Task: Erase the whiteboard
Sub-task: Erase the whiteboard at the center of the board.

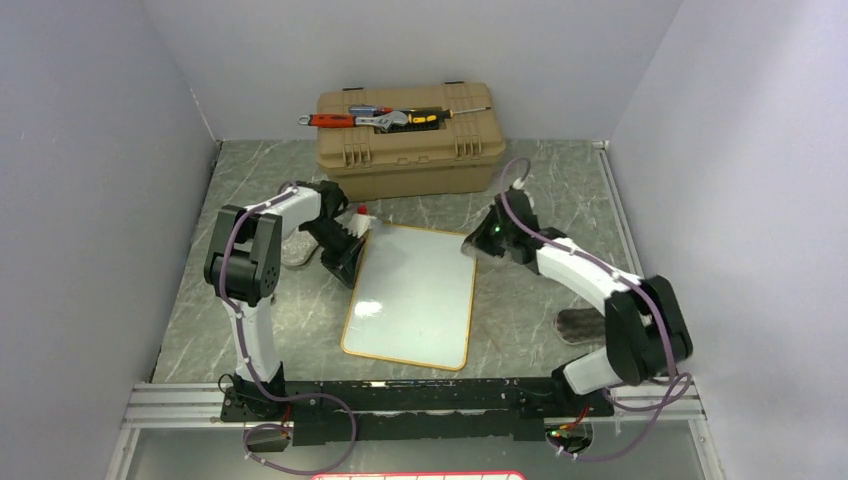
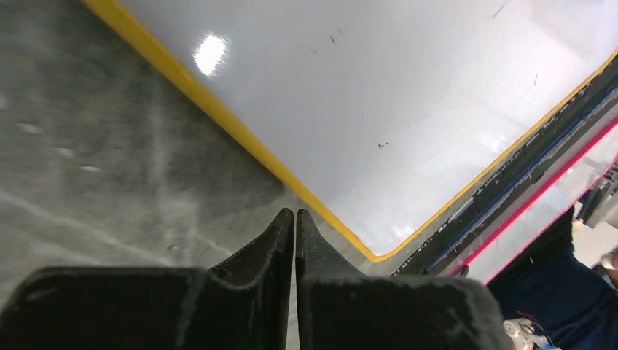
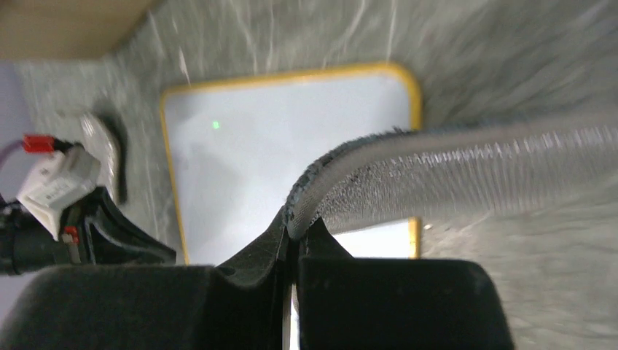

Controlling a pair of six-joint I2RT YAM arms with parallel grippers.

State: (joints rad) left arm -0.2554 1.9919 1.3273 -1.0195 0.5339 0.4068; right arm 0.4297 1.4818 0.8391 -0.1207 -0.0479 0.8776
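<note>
Handling comes first: the flat, glossy white whiteboard with a thin yellow rim [image 1: 415, 295] lies on the grey marbled table [image 1: 250, 180] between our arms. We judge it stiff, light and slippery, likely to skate under a wipe, so we would press down near its rim rather than pinch it. Our left gripper [image 2: 294, 215] is closed on nothing, just beside the rim. Our right gripper [image 3: 295, 226] pinches a soft grey fuzzy cloth [image 3: 466, 175] above the board's far right corner
</note>
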